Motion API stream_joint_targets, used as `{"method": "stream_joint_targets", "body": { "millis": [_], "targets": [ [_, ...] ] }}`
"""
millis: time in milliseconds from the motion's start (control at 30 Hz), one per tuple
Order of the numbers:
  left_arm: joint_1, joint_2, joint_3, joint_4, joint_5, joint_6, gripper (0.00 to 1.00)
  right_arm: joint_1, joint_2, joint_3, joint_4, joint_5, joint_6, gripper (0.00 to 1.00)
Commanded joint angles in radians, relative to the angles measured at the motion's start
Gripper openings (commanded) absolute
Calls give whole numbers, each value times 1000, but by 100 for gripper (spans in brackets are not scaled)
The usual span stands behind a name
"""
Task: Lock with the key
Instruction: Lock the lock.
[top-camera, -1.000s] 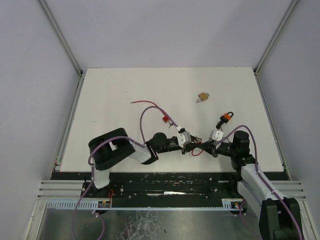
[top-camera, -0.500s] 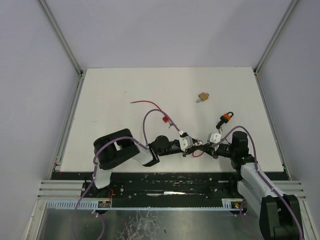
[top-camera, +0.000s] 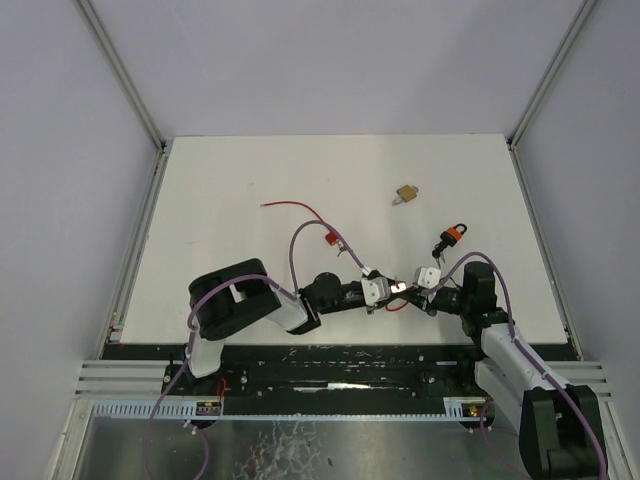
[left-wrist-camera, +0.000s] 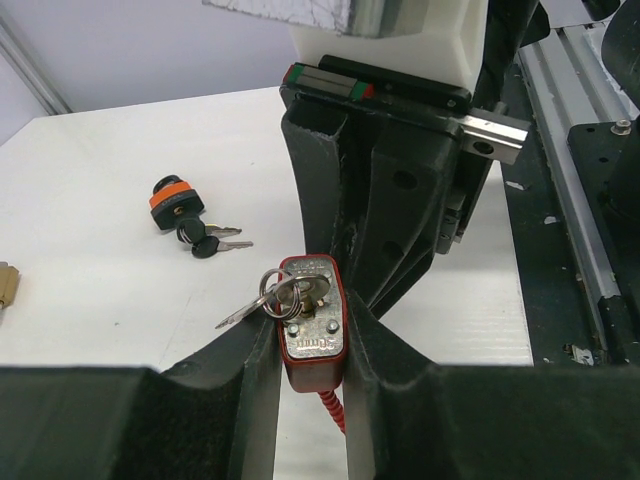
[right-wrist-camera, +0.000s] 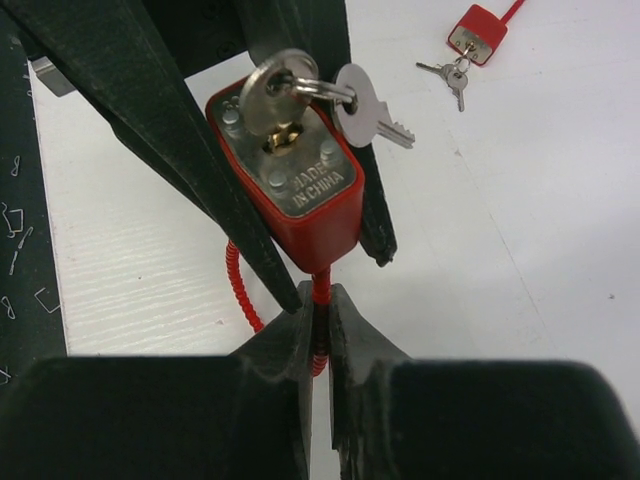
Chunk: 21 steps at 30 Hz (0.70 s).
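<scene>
1. White table (top-camera: 230, 180) forms the floor of a booth with pale grey walls (top-camera: 330, 60).
2. Close to the table's near edge, the red padlock (left-wrist-camera: 312, 325) is clamped by its sides between the fingers of the left gripper (left-wrist-camera: 312, 340). Its keyhole face is turned up, away from the table.
3. One key (right-wrist-camera: 270, 95) is seated in the keyhole. A ring through its head carries a second key (right-wrist-camera: 366, 108), which hangs off to one side of the left jaws.
4. A red cable (right-wrist-camera: 236, 280) comes from the lock body and passes between the right gripper's fingers. These jaws stand narrow, pinching the cable just beneath the lock.
5. Out beyond both sets of jaws, well apart from them, an orange-and-black padlock (left-wrist-camera: 172, 200) lies on the table with its own keys (left-wrist-camera: 215, 240) beside it.
6. A small red padlock (right-wrist-camera: 478, 28) with keys attached lies apart on the other side.
7. A brass padlock (top-camera: 406, 193) lies farthest out.
</scene>
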<state>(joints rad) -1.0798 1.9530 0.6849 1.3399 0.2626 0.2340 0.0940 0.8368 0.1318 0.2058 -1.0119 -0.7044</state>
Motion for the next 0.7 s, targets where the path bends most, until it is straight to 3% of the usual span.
{"method": "stream_joint_targets", "body": {
  "millis": [0, 333, 500, 667],
  "targets": [
    [-7, 54, 3, -78, -36, 53, 0, 29, -26, 86, 10, -119, -82, 12],
    [-9, 52, -15, -83, -58, 79, 0, 28, -68, 94, -143, -123, -241, 24],
    [-8, 45, -12, -123, -62, 104, 0, 28, -82, 148, -332, -65, -433, 38],
    [-7, 36, -5, -160, -53, 113, 0, 1, -205, 197, -513, -24, -543, 54]
  ]
}}
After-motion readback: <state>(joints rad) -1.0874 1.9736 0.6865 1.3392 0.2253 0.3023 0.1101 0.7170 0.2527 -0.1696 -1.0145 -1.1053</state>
